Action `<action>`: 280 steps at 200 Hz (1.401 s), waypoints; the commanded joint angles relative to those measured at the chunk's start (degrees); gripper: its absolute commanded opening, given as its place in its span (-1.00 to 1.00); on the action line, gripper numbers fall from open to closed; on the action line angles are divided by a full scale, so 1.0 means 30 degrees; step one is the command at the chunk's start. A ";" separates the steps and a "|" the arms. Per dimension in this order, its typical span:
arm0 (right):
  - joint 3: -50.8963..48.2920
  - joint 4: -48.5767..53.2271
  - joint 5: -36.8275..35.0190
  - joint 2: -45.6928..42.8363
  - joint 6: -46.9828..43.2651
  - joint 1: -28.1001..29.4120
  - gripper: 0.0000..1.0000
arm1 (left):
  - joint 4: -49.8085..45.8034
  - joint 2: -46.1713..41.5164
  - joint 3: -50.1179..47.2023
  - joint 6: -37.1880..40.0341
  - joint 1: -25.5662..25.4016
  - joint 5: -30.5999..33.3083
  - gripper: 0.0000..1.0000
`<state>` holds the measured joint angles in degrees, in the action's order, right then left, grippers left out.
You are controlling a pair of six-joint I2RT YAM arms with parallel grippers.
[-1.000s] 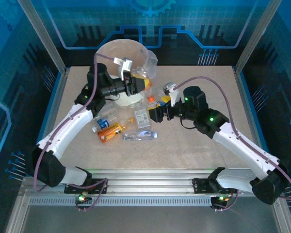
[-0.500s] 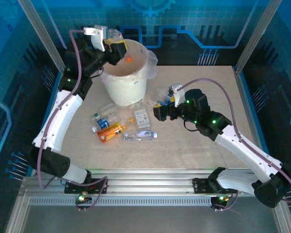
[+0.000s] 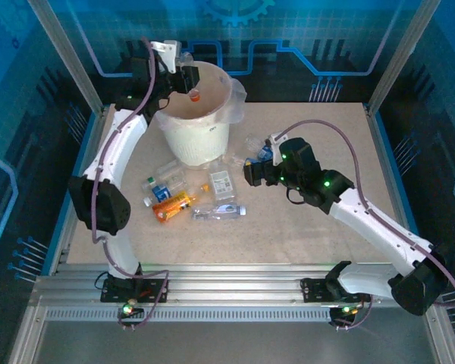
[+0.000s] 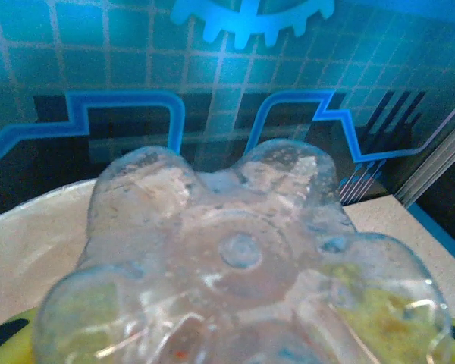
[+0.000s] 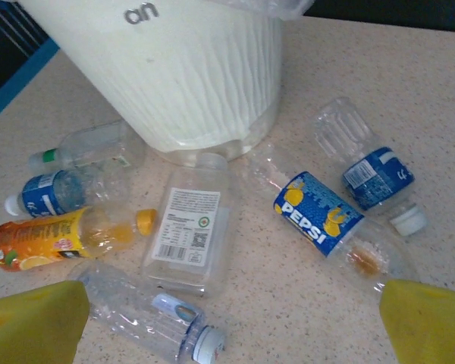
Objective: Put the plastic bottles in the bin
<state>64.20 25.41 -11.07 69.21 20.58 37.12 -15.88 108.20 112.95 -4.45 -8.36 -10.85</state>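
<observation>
From above, the left gripper (image 3: pixel 186 77) clamps a clear, orange-capped bottle (image 3: pixel 195 95) over the bin (image 3: pixel 193 136) and the right gripper (image 3: pixel 248 173) gapes near loose bottles (image 3: pixel 174 203); the left wrist sees the held bottle's lobed base (image 4: pixel 239 250); the right wrist sees crumpled, labelled bottles (image 5: pixel 186 227) beside the bin (image 5: pixel 189 68).

We see a speckled beige table (image 3: pixel 303 227) across the middle, a blue grid wall (image 3: pixel 326 30) with a gear emblem (image 3: pixel 235 9) at upper centre, slanted metal posts (image 3: pixel 64 53) at both upper corners, a ribbed metal rail (image 3: pixel 235 296) along the bottom.

Bottle cluster (image 5: pixel 186 227) just beside bin (image 5: pixel 182 83)
</observation>
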 commanded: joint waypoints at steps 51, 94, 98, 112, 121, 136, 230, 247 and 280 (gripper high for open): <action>0.2048 0.2688 -0.1910 0.2090 0.0662 0.0252 0.99 | -0.2606 0.2337 0.1451 0.1444 0.0238 0.0376 -0.29; 0.2852 0.3706 -0.2685 0.3354 0.1010 0.0252 0.99 | -0.3730 0.3443 0.1903 0.2009 0.0246 0.0431 -0.26; 0.2999 0.3915 -0.2848 0.3524 0.1065 0.0230 0.99 | -0.3875 0.3543 0.1972 0.2063 0.0257 0.0432 -0.26; 0.3567 0.4742 -0.3211 0.4292 0.1320 0.0087 0.99 | -0.4269 0.3895 0.2206 0.2288 0.0263 0.0395 -0.20; 0.3946 0.5315 -0.3275 0.4873 0.1430 -0.0060 0.99 | -0.4486 0.4094 0.2334 0.2450 0.0267 0.0451 -0.17; 0.4416 0.6030 -0.3298 0.5878 0.1390 -0.0401 0.99 | -0.4875 0.4477 0.2595 0.2744 0.0246 0.0588 -0.12; 0.5473 0.4988 0.2423 0.9840 0.0180 -0.5202 0.99 | -0.5928 0.4206 0.3345 0.2959 0.0262 0.0701 0.68; 0.6233 0.4883 0.3218 1.0815 -0.0260 -0.6179 0.99 | -0.5971 0.3802 0.3476 0.2834 0.0255 0.0705 0.85; 0.8694 0.5502 0.3213 1.3106 -0.1364 -0.7075 1.00 | -0.6165 0.2565 0.3543 0.2493 0.0242 0.0604 0.98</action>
<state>84.77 41.21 -3.99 103.90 20.10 17.34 -32.82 121.25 121.38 4.19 -7.81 -8.38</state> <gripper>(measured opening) 0.997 0.988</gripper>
